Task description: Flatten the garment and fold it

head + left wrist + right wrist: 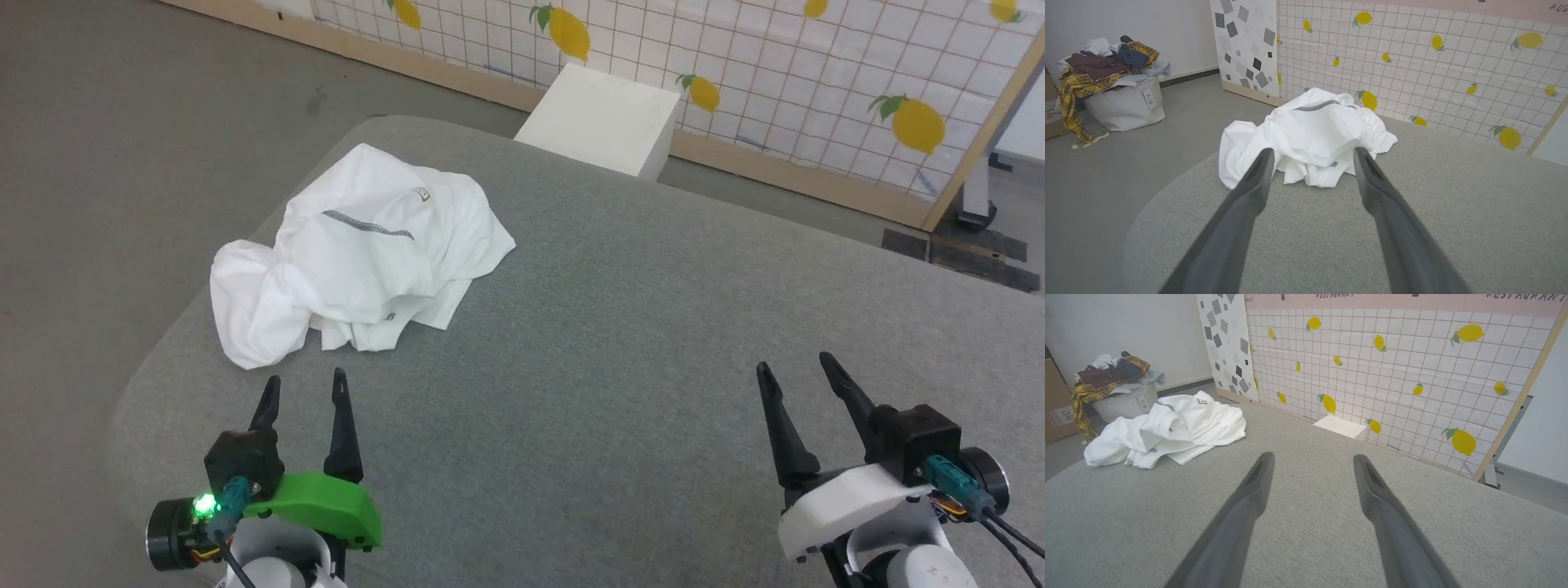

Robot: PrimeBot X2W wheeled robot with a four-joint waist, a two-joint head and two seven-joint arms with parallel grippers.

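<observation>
The garment (359,253) is seen crumpled just beyond the left gripper (306,376), well apart from the right gripper (793,363). Both are spread, empty.

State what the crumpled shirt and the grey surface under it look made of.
The garment: soft matte knit, probably cotton jersey; it slumps in rounded folds, with grey stitching along a seam. The grey surface: seemingly woven upholstery fabric, matte, with a fine speckled weave and rounded corners.

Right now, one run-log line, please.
garment: crumpled on grey surface | left gripper: open, near it | right gripper: open, apart
</observation>
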